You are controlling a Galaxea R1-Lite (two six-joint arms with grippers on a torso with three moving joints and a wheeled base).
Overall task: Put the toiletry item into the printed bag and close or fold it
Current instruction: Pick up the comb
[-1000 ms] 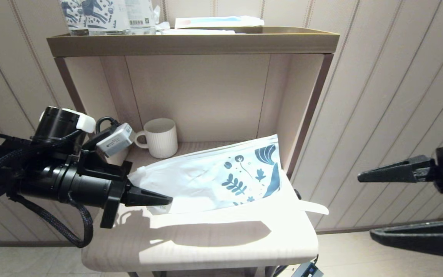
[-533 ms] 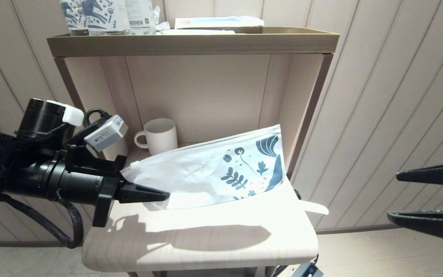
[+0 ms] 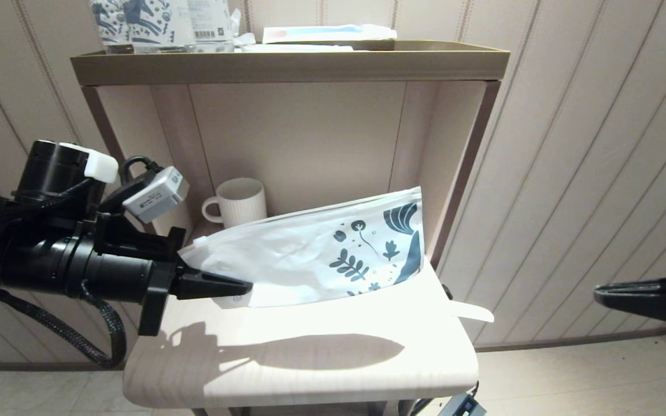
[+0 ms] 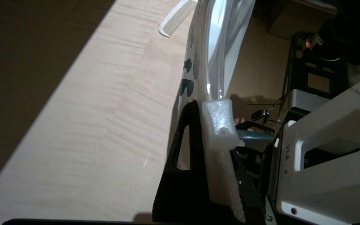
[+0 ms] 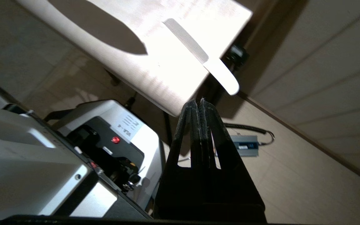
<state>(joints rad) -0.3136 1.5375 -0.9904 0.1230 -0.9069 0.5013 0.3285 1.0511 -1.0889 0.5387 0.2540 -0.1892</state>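
Observation:
The printed bag hangs tilted above the table, its blue-leaf end toward the shelf's right wall. My left gripper is shut on the bag's plain left end. In the left wrist view the left gripper pinches the bag just beside its frosted zip slider. The toiletry item, a slim cream-white comb, lies at the table's right edge with its rounded end poking past it; the comb lies apart from both grippers. My right gripper is off to the right of the table, shut and holding nothing.
A white ribbed mug stands at the back of the shelf niche. The brown top tray holds horse-printed packs and a white-and-blue packet. The wooden table top lies under the bag. A power brick lies on the floor.
My right gripper has gone from wide open to shut and drawn back to the right. My left gripper has raised the bag slightly and shifted it left.

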